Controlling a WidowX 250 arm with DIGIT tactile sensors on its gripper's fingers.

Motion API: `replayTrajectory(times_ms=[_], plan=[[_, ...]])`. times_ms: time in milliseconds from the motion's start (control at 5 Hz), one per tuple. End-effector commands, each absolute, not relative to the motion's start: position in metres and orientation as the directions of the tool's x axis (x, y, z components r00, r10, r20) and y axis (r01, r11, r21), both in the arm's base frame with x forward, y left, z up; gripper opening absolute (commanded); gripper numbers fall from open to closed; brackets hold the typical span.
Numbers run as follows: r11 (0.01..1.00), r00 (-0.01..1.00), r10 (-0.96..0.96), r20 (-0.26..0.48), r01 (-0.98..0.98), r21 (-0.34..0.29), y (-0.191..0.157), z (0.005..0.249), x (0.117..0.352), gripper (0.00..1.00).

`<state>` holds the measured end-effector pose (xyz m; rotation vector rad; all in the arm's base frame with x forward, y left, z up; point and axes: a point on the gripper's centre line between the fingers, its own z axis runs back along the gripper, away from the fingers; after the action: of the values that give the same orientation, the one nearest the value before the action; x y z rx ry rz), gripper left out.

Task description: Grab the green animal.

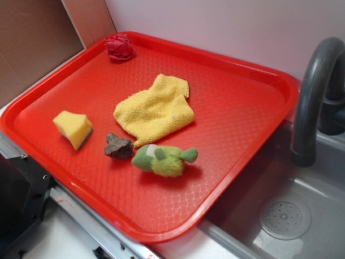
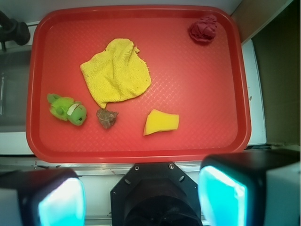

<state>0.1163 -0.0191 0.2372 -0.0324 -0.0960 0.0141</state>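
Note:
The green animal [image 1: 164,159] is a small fuzzy lime-green plush with darker green ends and a pale patch. It lies on the red tray [image 1: 226,108] near the tray's front edge, beside the brown lump. In the wrist view it lies at the tray's left side [image 2: 67,109]. My gripper [image 2: 141,195] is open and empty, high above the robot base and short of the tray's near rim [image 2: 141,157]. Its fingers [image 2: 61,200] show cyan pads wide apart. The gripper does not show in the exterior view.
On the tray lie a yellow cloth [image 1: 156,108], a yellow sponge wedge [image 1: 73,128], a brown rock-like lump [image 1: 118,146] and a red crumpled ball [image 1: 119,47]. A grey sink [image 1: 291,216] with a dark faucet [image 1: 312,97] stands beside the tray.

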Motion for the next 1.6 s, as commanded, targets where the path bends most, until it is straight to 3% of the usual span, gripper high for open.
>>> replayTrajectory(times_ms=[0,400,600,800,1000,1400], plan=[[0.999,0.995,0.016,0.096,-0.013,-0.033,-0.019,0.237,0.116,1.0],[0.891,0.88,-0.452,0.145,0.453,0.024,-0.046,0.197,0.171,1.0],[0.788,0.778,-0.61,0.15,0.616,0.007,-0.078,0.17,0.187,1.0],[0.682,0.679,-0.725,0.118,0.731,-0.015,-0.097,0.139,0.193,1.0],[0.665,0.664,-0.743,0.089,0.747,-0.022,-0.105,0.122,0.193,1.0],[0.607,0.605,-0.793,-0.068,0.795,-0.012,-0.134,0.053,0.181,1.0]])
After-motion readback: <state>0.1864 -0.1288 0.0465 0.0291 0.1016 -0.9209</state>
